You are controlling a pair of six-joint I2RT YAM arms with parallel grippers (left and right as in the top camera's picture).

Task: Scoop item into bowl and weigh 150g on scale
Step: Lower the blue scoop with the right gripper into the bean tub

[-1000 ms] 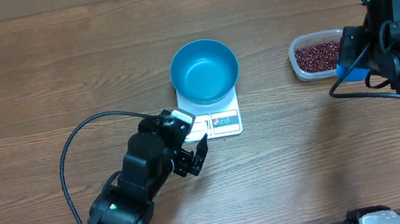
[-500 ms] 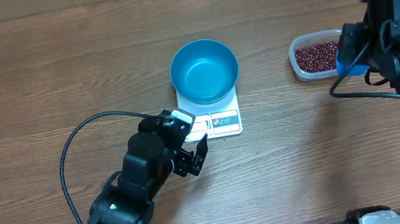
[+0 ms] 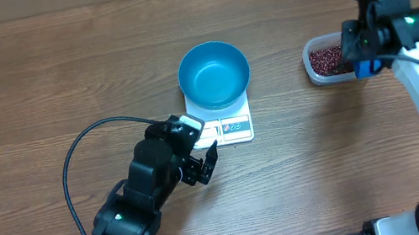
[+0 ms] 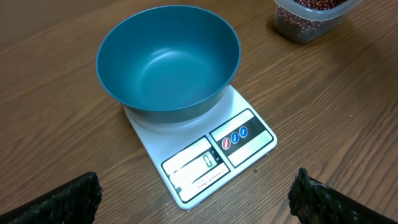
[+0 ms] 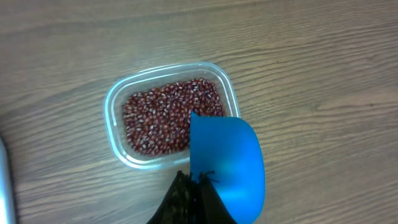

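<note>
Displacement of the right gripper, clamped on one blue scoop, to the rim of one clear tub of beans is noted, while one bowl is seated on one scale, the left gripper is held with jaws spread wide beside its front edge, and bare table is left around.

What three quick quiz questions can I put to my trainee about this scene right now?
1. True or false: the round deep blue bowl on the flat white rectangular kitchen scale is empty.
2. What is the right end effector gripping? A) the bowl B) the small blue plastic scoop C) nothing
3. Fill in: the small dark red-brown beans lie in the clear rounded-rectangular plastic ____.
Key: 1 true; 2 B; 3 tub.
</note>
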